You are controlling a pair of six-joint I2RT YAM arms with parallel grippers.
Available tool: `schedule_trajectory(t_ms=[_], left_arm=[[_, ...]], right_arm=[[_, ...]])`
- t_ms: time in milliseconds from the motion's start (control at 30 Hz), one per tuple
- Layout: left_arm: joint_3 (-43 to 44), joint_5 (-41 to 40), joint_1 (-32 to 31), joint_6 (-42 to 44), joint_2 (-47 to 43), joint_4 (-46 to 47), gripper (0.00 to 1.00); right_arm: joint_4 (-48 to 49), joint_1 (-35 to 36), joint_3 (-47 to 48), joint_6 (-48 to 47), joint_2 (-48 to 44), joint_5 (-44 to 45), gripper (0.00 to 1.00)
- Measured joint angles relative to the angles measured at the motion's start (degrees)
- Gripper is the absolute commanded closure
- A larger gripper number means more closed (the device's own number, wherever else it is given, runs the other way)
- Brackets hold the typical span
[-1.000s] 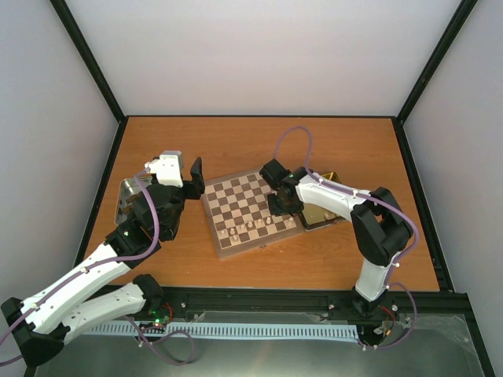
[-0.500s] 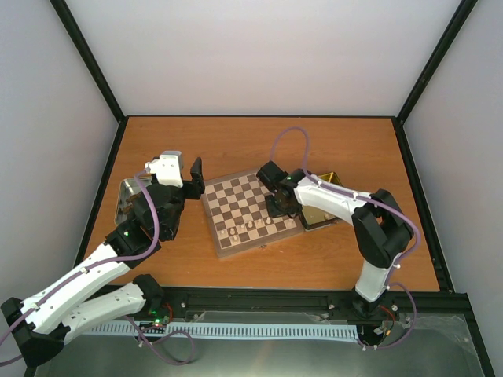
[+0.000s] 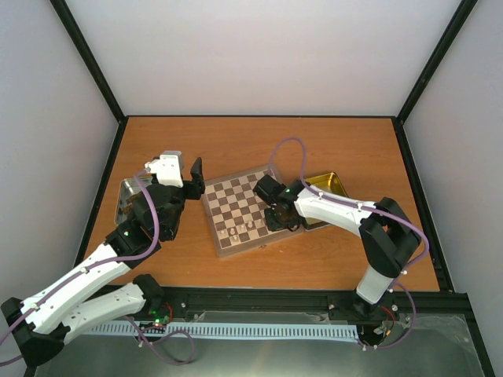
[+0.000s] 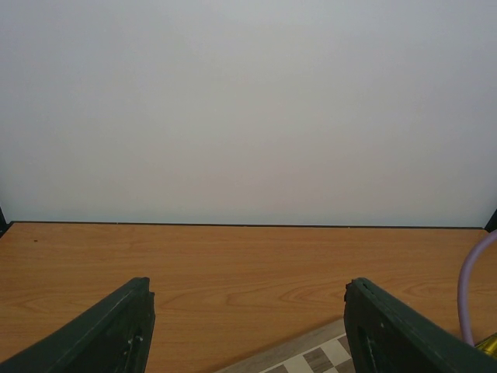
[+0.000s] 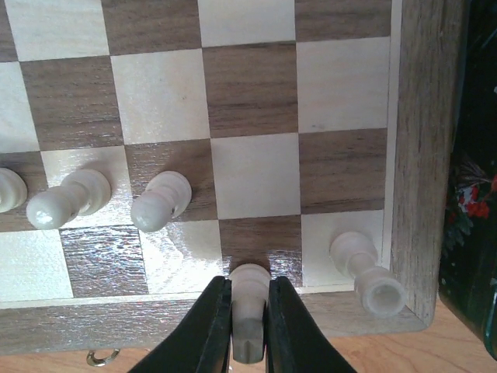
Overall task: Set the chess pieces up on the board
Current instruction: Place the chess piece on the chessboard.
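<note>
One cream chessman [image 5: 250,311] between fingers [image 5: 208,320] of the right tool [image 5: 250,292], over the board [image 5: 256,101]

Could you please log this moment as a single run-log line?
right end effector: shut on cream piece, over board edge row | left end effector: open, empty, beside board

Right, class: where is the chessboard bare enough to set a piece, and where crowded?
Bare: far rows of the board beyond the cream pieces, plus squares between them and the corner piece. Crowded: the near rows.
</note>
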Motion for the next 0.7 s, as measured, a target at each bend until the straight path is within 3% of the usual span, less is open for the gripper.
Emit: schedule_trajectory(t_ms=[433,700], left_arm=[[0.00,0.17,0.00,0.00,0.00,-0.02,0.32],[0.00,0.17,0.00,0.00,0.00,-0.04,0.32]], right_arm=[[0.79,0.20,-0.68,1.27,-0.02,1.38,0.83],[1.25,0.20,-0.87,1.60,0.00,1.79,0.69]])
